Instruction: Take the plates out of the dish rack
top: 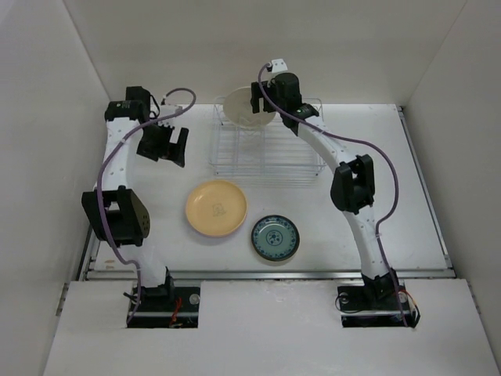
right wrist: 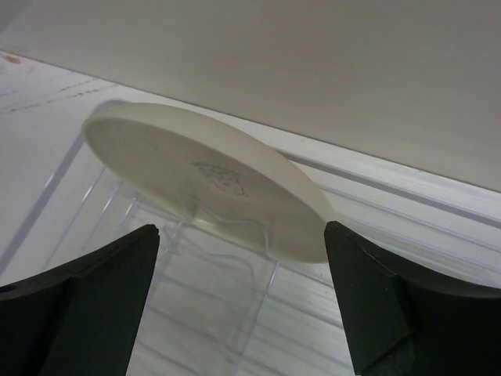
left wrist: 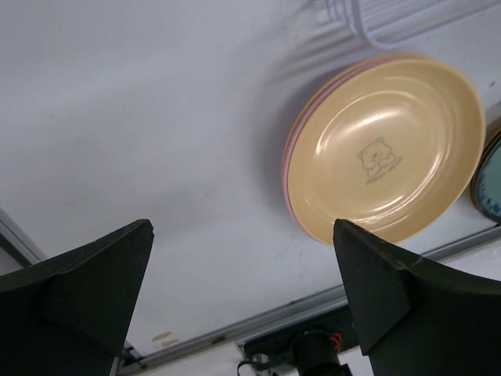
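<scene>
1. left arm: rises from its base at the near-left edge, elbow out over the left side of the table (top: 391, 172), upper part folded back toward the centre.
2. left tool (top: 166, 146): hangs above bare table to the left of the dish rack (top: 235, 157). Fingers spread wide, nothing between them, touching nothing.
3. right arm: one long arc from the near-right base up and across to the rack, wrist above the rack's far edge, right of its middle.
4. right tool (right wrist: 242, 227): fingers spread wide, empty.
5. cream plate (right wrist: 211, 176): in the rack at its far-left corner, tilted, leaning on the wire dividers. In the right wrist view it lies just ahead of the fingertips, in line with the gap between them, its rim clear of both fingers.
6. amber-yellow plate (top: 215, 207): flat on the table on the near side of the rack, face up, a small bear print at its centre. It rests on a pink plate (left wrist: 288, 168) of which only the rim shows. Well apart from the left tool.
7. blue-green plate (top: 275, 237): flat on the table, patterned, just beside the amber-yellow plate on its right and slightly nearer the arm bases.
</scene>
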Robot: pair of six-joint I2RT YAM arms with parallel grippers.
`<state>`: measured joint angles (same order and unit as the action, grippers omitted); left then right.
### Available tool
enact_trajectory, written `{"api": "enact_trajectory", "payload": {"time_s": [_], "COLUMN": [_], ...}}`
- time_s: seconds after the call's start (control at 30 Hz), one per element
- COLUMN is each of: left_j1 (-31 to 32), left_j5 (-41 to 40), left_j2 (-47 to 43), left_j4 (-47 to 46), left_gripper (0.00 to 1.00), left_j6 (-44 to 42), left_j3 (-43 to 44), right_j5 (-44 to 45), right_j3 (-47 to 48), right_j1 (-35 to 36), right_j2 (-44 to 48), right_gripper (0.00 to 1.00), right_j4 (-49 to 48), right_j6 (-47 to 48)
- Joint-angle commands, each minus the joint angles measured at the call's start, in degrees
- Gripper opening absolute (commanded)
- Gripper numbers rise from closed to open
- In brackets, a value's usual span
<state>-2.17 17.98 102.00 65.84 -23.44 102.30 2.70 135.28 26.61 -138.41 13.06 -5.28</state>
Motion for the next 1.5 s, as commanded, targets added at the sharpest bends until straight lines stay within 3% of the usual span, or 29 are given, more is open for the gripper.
{"api": "enact_trajectory", "payload": {"time_s": [0.0,0.1,0.23,0.27,0.37,0.5,0.57,0.63,0.77,0.83,0.93,1.03,1.1,1.23,1.47], "left_j1": [-2.0,-5.4,-7.9,-7.9,-8.8,-6.8,-5.4,-4.8,-4.8,-4.8,-4.8,-4.8,-4.8,-4.8,-4.8], "left_j5": [4.6,13.7,12.6,11.9,10.9,3.8,-5.8,-13.4,-21.2,-23.6,-21.2,-21.2,-21.2,-21.2,-24.7], "left_j2": [-1.4,0.0,2.1,2.1,-2.1,-8.9,-10.8,-11.9,-11.4,-11.4,-11.4,-11.4,-10.9,-10.9,-13.1], "left_j4": [3.9,4.6,9.3,9.3,7.8,-0.7,-4.3,-8.9,-9.9,-11.3,-11.9,-11.9,-11.9,-12.4,-15.2], "left_gripper": [1.00,1.00,1.00,1.00,1.00,1.00,1.00,1.00,1.00,1.00,1.00,1.00,1.00,1.00,1.00], "left_j6": [3.7,5.6,3.8,3.1,-3.0,-8.3,-8.3,-3.8,2.2,7.6,6.5,6.0,5.4,4.3,3.8], "left_j3": [5.7,6.9,12.9,13.5,14.1,10.3,6.6,5.4,6.9,6.9,6.4,5.9,6.5,7.0,3.4], "right_j5": [2.5,2.5,-1.4,-1.9,-1.9,-1.9,-1.9,-1.9,-1.3,-1.3,-1.3,-0.2,1.4,2.0,0.6], "right_j3": [3.1,4.8,5.3,5.3,4.6,3.8,2.0,1.0,-0.9,-1.4,-1.9,-2.5,-2.5,2.5,7.6], "right_j1": [-0.6,-1.2,-1.7,-1.7,-1.7,-1.7,-2.3,-2.3,-2.3,-2.3,-2.3,-2.3,-2.3,-2.3,-2.8], "right_j2": [-1.6,-4.3,-6.0,-6.0,-5.5,-3.8,-3.1,-2.2,0.2,0.8,0.8,0.8,-0.1,-4.5,-10.9], "right_gripper": [0.93,0.93,0.87,0.77,0.60,0.33,0.24,0.14,0.00,0.00,0.00,0.62,0.81,0.87,0.85], "right_j4": [-11.1,-11.8,-13.0,-13.0,-13.6,-15.1,-15.1,-15.1,-15.1,-15.1,-15.1,-16.3,-16.8,-17.5,-18.1], "right_j6": [1.7,1.7,1.7,2.2,2.8,4.1,4.9,6.1,6.7,6.7,7.2,8.4,9.9,11.7,11.7]}}
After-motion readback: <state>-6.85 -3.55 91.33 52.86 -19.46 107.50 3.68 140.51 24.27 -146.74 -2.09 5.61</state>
